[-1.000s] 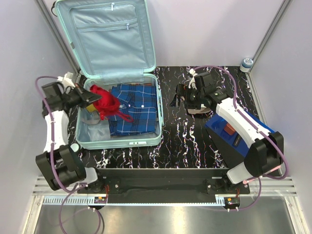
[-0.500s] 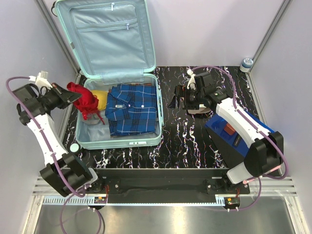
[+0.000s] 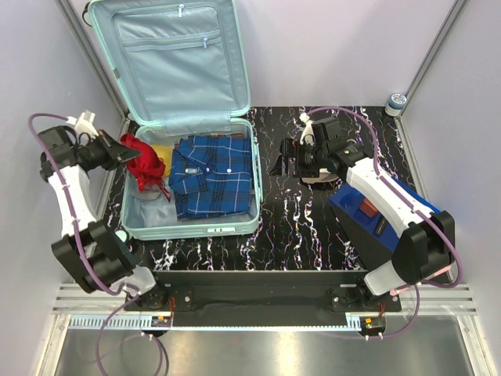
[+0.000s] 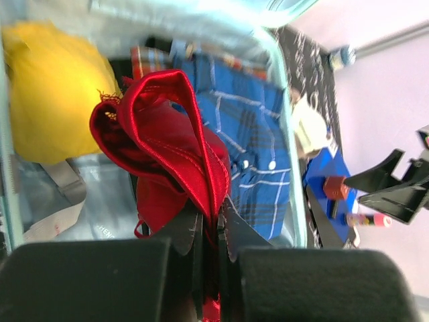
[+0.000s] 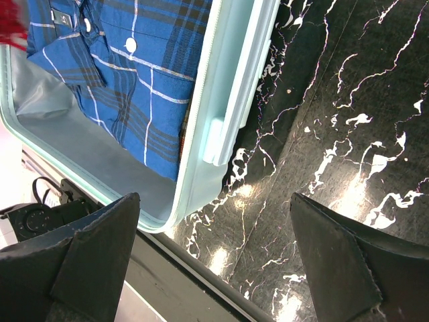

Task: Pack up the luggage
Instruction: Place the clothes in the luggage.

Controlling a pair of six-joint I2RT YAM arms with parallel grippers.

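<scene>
Top external view. Luggage [image 3: 192, 229] lies open on the left part of the surface [image 3: 297, 227], with its lid raised toward the rear wall. A blue plaid shirt [image 3: 215, 176] fills the right half of the tray, and a yellow item [image 3: 162, 154] sits at the rear left. The left fingers [image 3: 119, 151] are closed on a red garment [image 3: 147, 166], holding it over the tray's left rear area. The right fingers [image 3: 283, 163] stand spread wide and empty over the surface, just right of the luggage.

Left wrist view. The left fingers [image 4: 194, 235] pinch a fold of the red garment [image 4: 167, 141]. It hangs bunched above the grey lining, between the yellow item [image 4: 50, 100] and the blue plaid shirt [image 4: 248, 154].

Right wrist view. The right fingers [image 5: 100, 241] are fully apart. The luggage [image 5: 234, 94] rim and the blue plaid shirt [image 5: 134, 67] lie below them.

Step in hand: placing the red garment. The next move likely calls for lowering it into the free left section and then releasing.

Change: half a second earlier the left arm held the garment further out past the left rim. It has since swung back inward. The right arm has hardly moved.
</scene>
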